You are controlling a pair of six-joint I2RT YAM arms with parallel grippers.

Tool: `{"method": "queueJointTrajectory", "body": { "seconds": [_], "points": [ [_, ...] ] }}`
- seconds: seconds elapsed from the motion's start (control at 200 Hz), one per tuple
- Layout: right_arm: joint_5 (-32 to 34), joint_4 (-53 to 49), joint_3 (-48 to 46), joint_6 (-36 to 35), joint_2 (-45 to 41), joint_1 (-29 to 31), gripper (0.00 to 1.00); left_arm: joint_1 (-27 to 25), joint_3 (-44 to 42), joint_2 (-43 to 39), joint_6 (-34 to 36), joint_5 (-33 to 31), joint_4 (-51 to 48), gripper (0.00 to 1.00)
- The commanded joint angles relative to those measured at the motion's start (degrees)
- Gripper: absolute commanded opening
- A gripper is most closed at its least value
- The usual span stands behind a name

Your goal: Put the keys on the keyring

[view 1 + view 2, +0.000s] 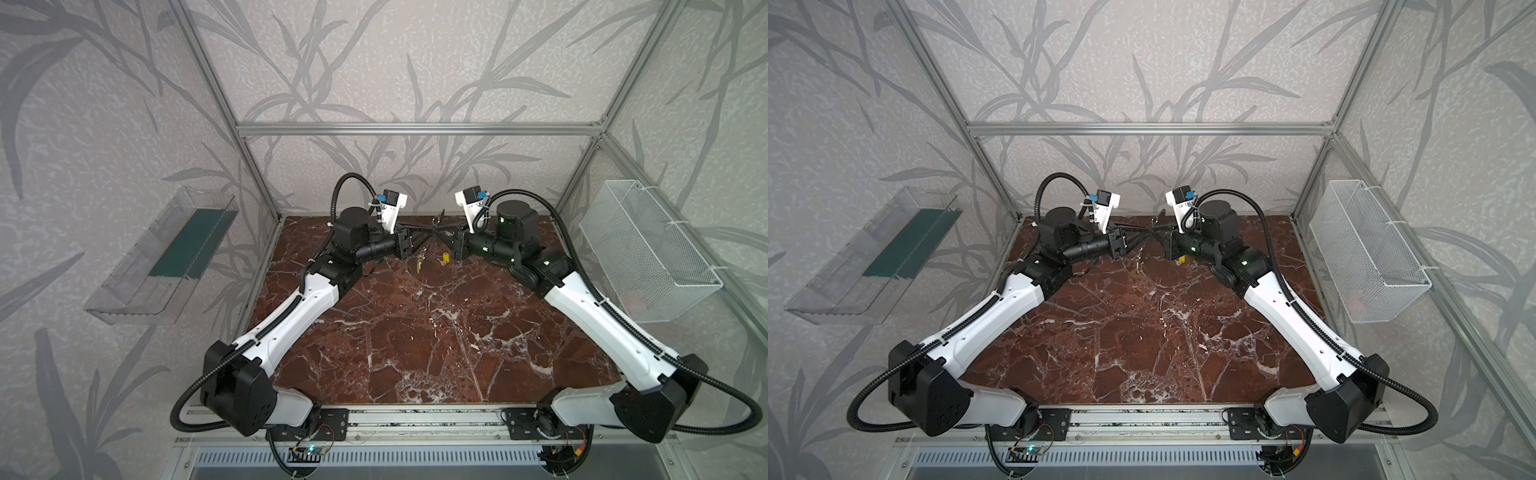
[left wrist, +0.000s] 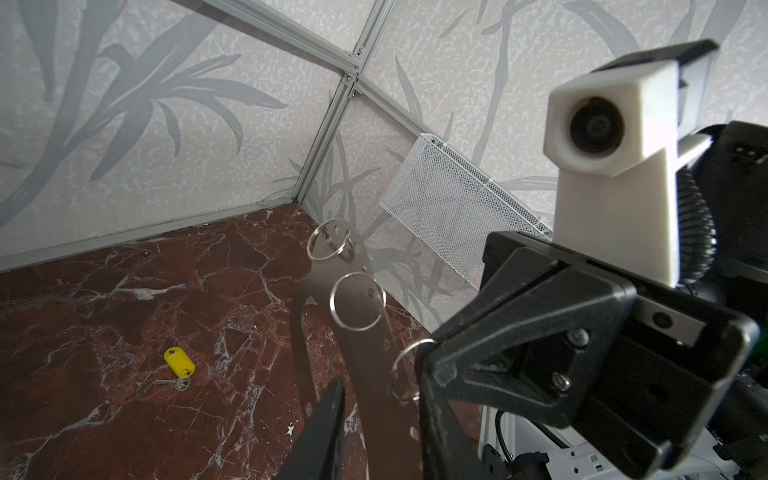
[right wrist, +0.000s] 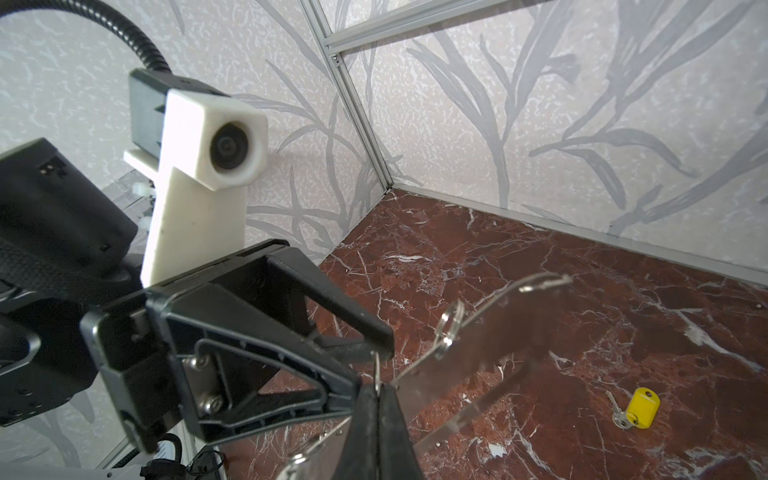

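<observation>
Right pincer [image 3: 377, 395]: pinching the keyring [image 3: 478, 345].
Left pincer [image 3: 374, 365]: straddling the keyring's ringed edge; grip unclear.
Key [image 3: 643, 407]: lying below the keyring.

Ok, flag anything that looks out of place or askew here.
The flat silvery metal keyring plate hangs tilted above the marble table, clamped by the right gripper. One yellow plastic key tag lies with its small metal key on the table, off the plate's rings. Nothing looks spilled or damaged.

Red-brown marble tabletop [image 1: 415, 353] with white veins. One yellow key tag [image 1: 445, 258], a small metal key [image 2: 170, 382] attached, lies near its far edge.
</observation>
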Motion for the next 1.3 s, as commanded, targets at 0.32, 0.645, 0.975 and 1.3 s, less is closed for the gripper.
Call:
{"method": "queueJointTrajectory", "body": {
  "seconds": [0.32,0.645,0.975,1.3],
  "points": [
    [-1.82,3.71,-0.77,-0.84,-2.34,0.82,0.0,-0.17,2.34,0.53,-1.7,3.0,4.36,0.22],
    [-1.53,4.15,-1.07,-0.66,-2.36,0.83,0.0,-0.25,2.16,0.67,-1.31,5.6,2.87,0.22],
    [-1.39,4.27,-1.2,-0.49,-2.52,0.81,0.0,-0.39,2.42,1.26,-2.04,7.67,3.49,0.13],
    [-1.84,4.5,-1.42,-0.31,-2.7,0.85,0.0,-0.46,2.26,0.74,-1.96,7.43,3.65,0.1]
  ]
}}
